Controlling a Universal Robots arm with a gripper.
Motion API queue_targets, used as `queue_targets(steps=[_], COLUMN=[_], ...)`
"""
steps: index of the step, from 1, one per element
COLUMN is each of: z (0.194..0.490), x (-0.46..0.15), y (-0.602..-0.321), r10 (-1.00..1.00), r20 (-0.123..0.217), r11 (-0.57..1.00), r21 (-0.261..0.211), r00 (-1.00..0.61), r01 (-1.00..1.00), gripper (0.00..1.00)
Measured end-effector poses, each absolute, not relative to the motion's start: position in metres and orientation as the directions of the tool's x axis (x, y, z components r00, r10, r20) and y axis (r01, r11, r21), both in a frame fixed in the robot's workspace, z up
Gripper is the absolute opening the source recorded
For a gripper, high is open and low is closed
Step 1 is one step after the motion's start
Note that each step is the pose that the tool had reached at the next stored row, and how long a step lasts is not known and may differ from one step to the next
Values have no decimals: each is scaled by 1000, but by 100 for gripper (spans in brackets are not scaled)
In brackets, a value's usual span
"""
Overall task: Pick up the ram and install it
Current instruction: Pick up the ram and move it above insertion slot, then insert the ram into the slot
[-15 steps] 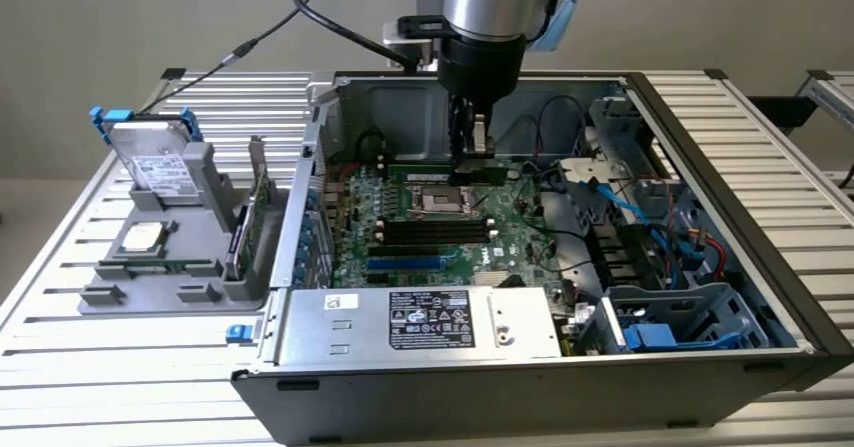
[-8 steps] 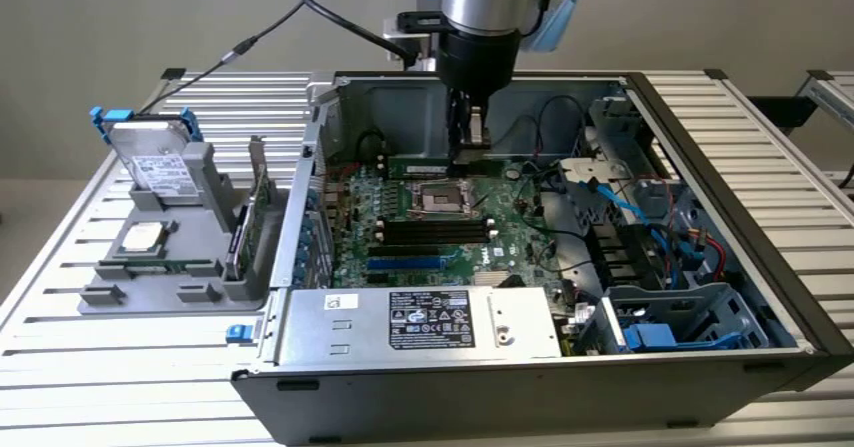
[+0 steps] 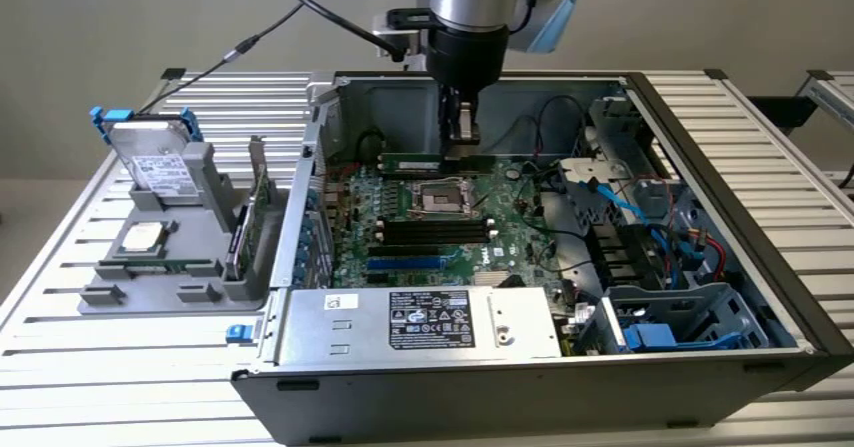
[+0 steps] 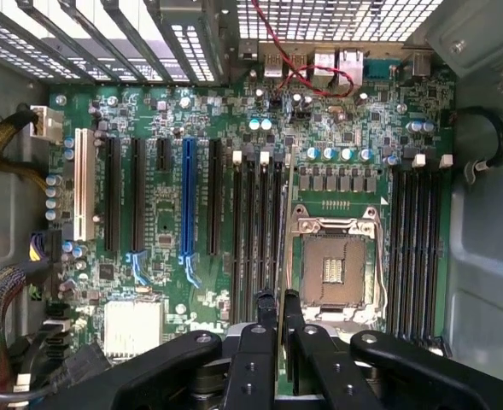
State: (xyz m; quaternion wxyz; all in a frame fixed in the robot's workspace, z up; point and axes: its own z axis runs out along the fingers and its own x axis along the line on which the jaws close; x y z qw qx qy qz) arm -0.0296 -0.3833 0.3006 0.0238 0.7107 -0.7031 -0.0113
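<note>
Ram [image 3: 424, 160] is held level in the exterior view by the nearly closed gripper [image 3: 463, 139], over the motherboard's [image 3: 514, 207] far part. In the wrist view it is pinched edge-on between the fingers [image 4: 265, 309], beside the CPU socket [image 4: 332, 269]

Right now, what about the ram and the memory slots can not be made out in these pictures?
- Wrist view: the ram is edge-on, its chips hidden; the gripper covers one end of the memory slots.
- Exterior view: whether the ram touches a slot is too small to tell.
- Exterior view: the labelled metal box hides the motherboard's near edge.
</note>
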Motion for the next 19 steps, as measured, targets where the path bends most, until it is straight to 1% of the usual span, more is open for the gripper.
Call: queue_targets(steps=[15,19], z=[301,295], x=[-30,-30], y=[-383,-385], r10=[-1000,-1000], r20=[18,18], r11=[-10,-11], r21=[50,51], r00=[11,12], r01=[-999,-999], gripper=[14,14])
